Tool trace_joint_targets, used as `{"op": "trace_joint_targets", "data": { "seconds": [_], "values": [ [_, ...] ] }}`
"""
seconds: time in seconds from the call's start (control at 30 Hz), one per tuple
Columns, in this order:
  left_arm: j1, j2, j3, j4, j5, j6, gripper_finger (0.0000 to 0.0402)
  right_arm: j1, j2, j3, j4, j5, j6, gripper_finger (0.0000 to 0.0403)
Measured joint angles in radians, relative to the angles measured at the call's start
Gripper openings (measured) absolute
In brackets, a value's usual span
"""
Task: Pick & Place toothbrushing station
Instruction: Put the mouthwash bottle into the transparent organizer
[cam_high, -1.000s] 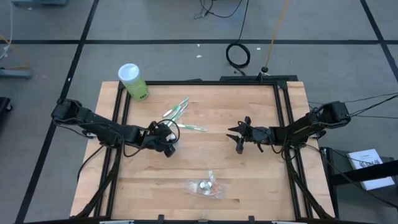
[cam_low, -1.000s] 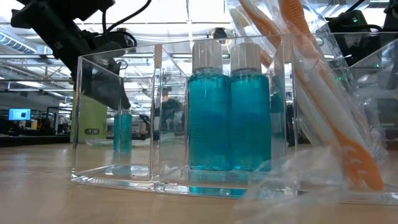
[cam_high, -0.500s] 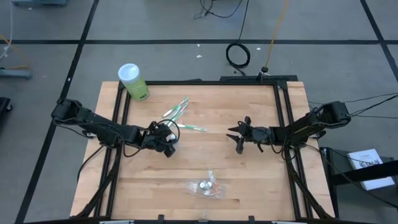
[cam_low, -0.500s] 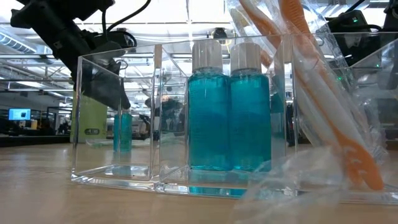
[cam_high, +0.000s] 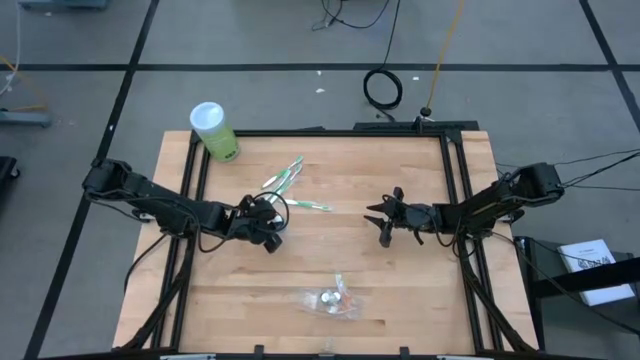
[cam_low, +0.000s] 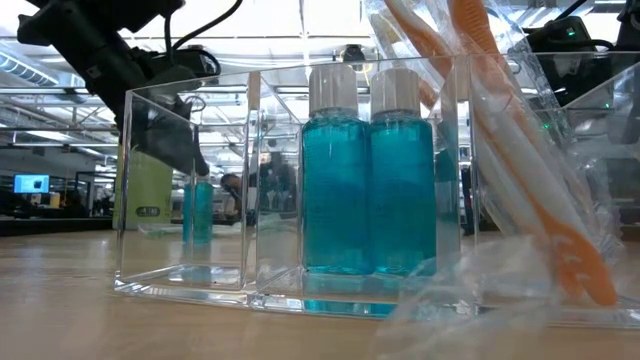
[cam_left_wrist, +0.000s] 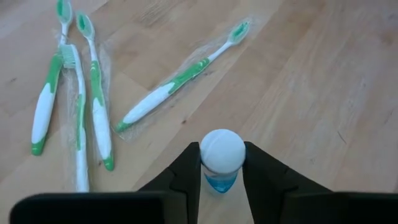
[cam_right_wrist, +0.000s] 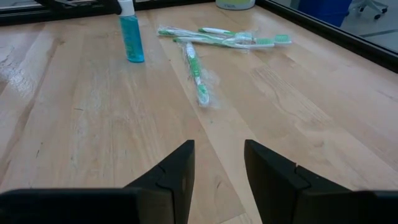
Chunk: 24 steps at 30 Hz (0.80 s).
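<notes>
Blue white-capped tube (cam_left_wrist: 222, 157) is now pinched by left gripper (cam_left_wrist: 222, 163), narrowed from wide, ready for lifting; right gripper (cam_right_wrist: 219, 163) waits part-open mid-table.

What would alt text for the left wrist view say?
The left gripper closes around a small blue bottle with a white cap, standing on a wooden table. Four wrapped green-white toothbrushes lie beyond it.
</notes>
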Motion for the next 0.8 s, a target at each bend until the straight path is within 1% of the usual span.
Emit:
{"op": "trace_joint_targets", "data": {
  "seconds": [0.17, 0.33, 0.5, 0.8],
  "values": [
    [0.0, 0.0, 0.015, 0.04, 0.026, 0.04, 0.0097, 0.0, 0.0, 0.0, 0.0, 0.0, 0.0, 0.013],
    [-0.024, 0.001, 0.088, 0.039, 0.053, 0.093, 0.0102, 0.0, 0.0, 0.0, 0.0, 0.0, 0.0, 0.013],
    [-0.089, 0.001, 0.198, 0.036, 0.068, 0.179, 0.0103, 0.0, 0.0, 0.0, 0.0, 0.0, 0.0, 0.013],
    [-0.242, 0.015, 0.386, 0.048, 0.069, 0.338, 0.0105, 0.0, 0.0, 0.0, 0.0, 0.0, 0.0, 0.013]
  ]
}}
